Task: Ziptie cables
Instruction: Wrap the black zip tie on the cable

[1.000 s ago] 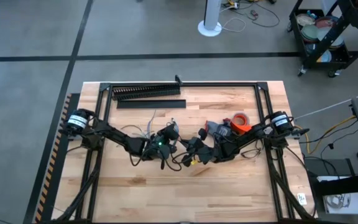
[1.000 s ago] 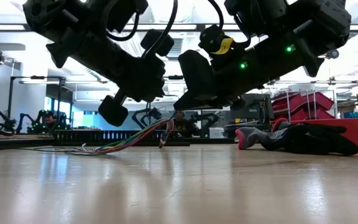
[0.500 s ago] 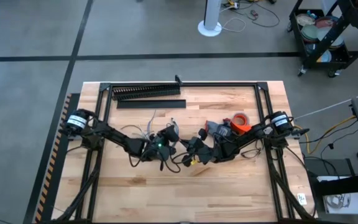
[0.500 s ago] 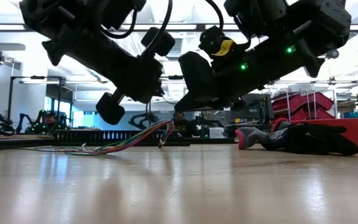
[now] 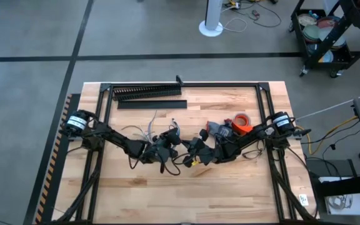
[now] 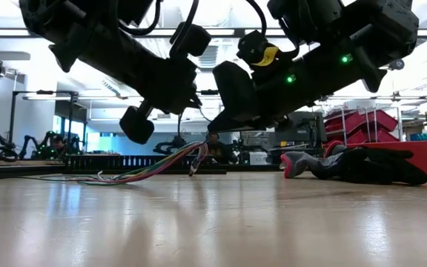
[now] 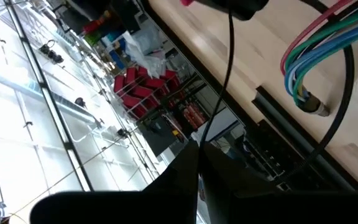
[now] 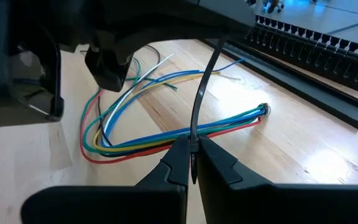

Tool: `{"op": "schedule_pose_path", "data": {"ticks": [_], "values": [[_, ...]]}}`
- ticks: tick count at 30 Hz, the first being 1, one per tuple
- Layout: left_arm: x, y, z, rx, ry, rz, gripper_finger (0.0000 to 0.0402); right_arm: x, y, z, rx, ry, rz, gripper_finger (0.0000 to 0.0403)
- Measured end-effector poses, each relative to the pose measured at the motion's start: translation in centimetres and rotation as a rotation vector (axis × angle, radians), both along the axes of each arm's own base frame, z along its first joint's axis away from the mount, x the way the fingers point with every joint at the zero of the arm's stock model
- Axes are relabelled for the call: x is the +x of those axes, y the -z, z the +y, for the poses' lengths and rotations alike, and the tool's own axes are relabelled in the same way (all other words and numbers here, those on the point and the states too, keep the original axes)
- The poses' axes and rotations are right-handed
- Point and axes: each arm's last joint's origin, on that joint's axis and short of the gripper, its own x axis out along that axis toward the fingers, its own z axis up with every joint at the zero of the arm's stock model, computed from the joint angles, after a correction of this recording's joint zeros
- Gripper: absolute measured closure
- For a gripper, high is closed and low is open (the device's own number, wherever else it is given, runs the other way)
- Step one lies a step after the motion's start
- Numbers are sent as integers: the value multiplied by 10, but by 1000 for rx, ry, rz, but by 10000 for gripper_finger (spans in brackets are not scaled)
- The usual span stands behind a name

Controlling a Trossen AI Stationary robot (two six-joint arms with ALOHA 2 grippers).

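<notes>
- Landmark: long black comb-toothed plastic duct (image 5: pixel 145 92) at the table's far edge. Everything in play sits nearer than it, mid-table.
- Loose bundle of thin coloured wires (red, blue, yellow, green) (image 8: pixel 166 140) rests on the pale wooden tabletop (image 5: pixel 230 187), part of it arching up, near side of the duct, ends gathered towards it.
- Right gripper (image 8: pixel 191 163): jaws clenched on a thin black plastic ziptie (image 8: pixel 202 87), which stands up from the fingertips and bows over the bundle.
- Left gripper (image 7: pixel 197 163): also pinched closed on a thin dark strand (image 7: pixel 229 68). Likely the same tie's other end; can't confirm.
- Both grippers hang above the wires, just short of the duct, nearly touching each other in the high view.
- Handling, judged: wires light and floppy and will splay, so cinch where the strands run parallel, near the gathered ends.
- Tie is springy and slick; hold it close to the tip, or it'll twist out of the pinch.
</notes>
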Motion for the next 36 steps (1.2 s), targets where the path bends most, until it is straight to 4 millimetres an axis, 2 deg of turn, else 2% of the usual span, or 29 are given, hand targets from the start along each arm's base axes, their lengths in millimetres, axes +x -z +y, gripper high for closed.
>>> {"op": "schedule_pose_path", "data": {"ticks": [18, 25, 36], "values": [[1, -10, 0, -51, -26, -129, 402, 1, -4, 0, -32, -11, 1, 403], [-1, -6, -2, -59, -37, -119, 402, 1, -3, -1, -32, -12, 5, 403], [-4, -7, -17, -75, -7, -151, 402, 1, -8, -1, -23, -3, -18, 403]]}}
